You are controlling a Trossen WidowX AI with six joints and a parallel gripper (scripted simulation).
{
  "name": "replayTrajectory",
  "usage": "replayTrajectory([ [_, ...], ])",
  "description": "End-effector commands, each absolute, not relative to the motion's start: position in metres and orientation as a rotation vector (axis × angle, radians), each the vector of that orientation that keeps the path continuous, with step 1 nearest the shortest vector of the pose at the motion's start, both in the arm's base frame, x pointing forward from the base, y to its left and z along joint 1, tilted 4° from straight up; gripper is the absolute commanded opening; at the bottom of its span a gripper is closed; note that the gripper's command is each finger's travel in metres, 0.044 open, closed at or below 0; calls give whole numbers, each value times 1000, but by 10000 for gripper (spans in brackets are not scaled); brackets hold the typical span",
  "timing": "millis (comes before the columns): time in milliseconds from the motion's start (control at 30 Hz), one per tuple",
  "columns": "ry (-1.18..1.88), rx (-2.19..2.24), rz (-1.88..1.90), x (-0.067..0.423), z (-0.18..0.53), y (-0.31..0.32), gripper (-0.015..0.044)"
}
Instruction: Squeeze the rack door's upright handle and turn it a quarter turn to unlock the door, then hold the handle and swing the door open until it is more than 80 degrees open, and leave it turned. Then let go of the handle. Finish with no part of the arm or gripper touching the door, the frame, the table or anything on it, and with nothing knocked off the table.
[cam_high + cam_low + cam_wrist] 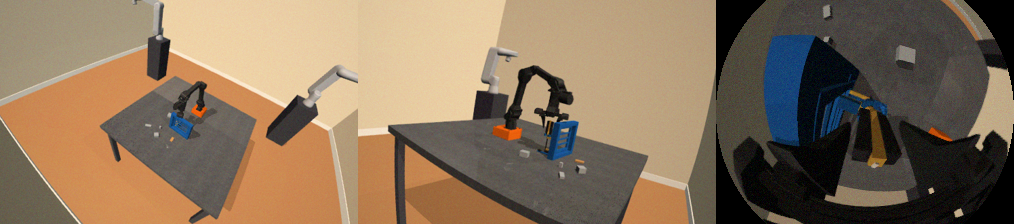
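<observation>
The blue rack frame [189, 132] [554, 144] [786, 85] stands upright on the dark table. Blue door slats [563, 138] [833, 120] show inside its outline and look roughly in line with it; the exact door angle is hard to tell. The upright handle [549, 127] [877, 137], black with an orange strip, stands on the robot-base side of the frame. My gripper [552, 125] [874, 125] is open and points down over the handle. The handle's top stands between the spread fingers, with a gap on each side in the wrist view. The handle's lower end is partly hidden.
A grey block [169, 115] [524, 153] [905, 55] lies near the handle side of the frame. Several smaller grey blocks and an orange piece [171, 139] [580, 161] lie on the far side. The arm's orange base [199, 112] [507, 133] sits behind the rack.
</observation>
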State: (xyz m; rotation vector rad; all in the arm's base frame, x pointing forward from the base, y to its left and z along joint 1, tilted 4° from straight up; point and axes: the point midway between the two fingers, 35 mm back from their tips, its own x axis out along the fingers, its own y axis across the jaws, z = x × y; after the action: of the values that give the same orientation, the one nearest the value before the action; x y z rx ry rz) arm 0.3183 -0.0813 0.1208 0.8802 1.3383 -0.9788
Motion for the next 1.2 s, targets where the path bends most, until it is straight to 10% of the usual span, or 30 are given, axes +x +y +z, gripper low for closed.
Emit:
replayTrajectory([
  [0, 1411, 714, -804, 320, 121, -80, 281],
  [1167, 1517, -636, 552, 320, 121, -80, 281],
])
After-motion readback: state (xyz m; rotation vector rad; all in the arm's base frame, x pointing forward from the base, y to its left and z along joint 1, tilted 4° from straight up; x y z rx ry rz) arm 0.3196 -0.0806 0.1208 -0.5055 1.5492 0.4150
